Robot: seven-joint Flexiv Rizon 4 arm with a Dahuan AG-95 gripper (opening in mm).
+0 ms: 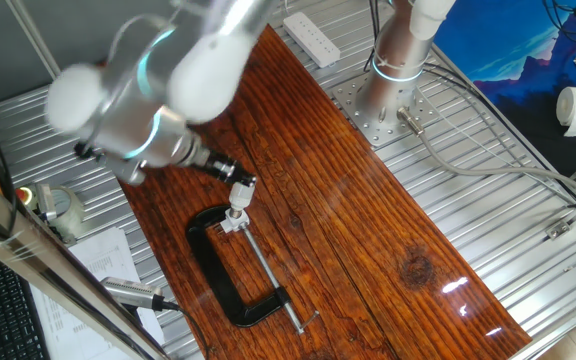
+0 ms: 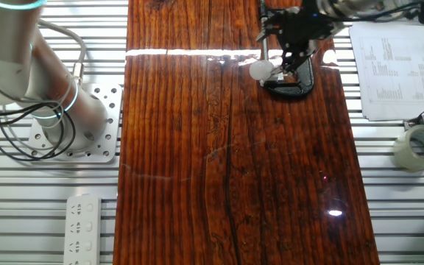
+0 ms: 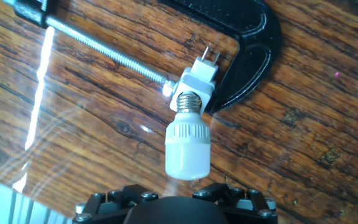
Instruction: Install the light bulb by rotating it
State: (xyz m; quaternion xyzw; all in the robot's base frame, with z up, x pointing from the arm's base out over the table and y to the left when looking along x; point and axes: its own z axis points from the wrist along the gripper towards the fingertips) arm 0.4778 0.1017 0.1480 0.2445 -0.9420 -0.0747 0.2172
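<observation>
Dark wood board (image 2: 227, 162) lies on a slatted metal table (image 2: 389, 221), w/ the arm's base plate bolted beside it. Light bulb (image 3: 188, 144) sits about midway along the board, silvery screw base in the mouth of a small white socket block (image 3: 196, 81); rounded pale head points back toward the hand cam. Socket block is pinched in a big black C-clamp (image 1: 230, 285) lying flat on the wood, long screw (image 3: 104, 53) pressing it against the clamp's curved end. Gripper (image 1: 238, 190) is right at the bulb; in both fixed views its dark fingers crowd the bulb head. Hand view shows only the finger bases at the bottom edge, but it's open, not clamped on the bulb. Off the board: power strip (image 2: 83, 228), tape roll (image 2: 418, 147), printed sheet (image 2: 389, 66).
</observation>
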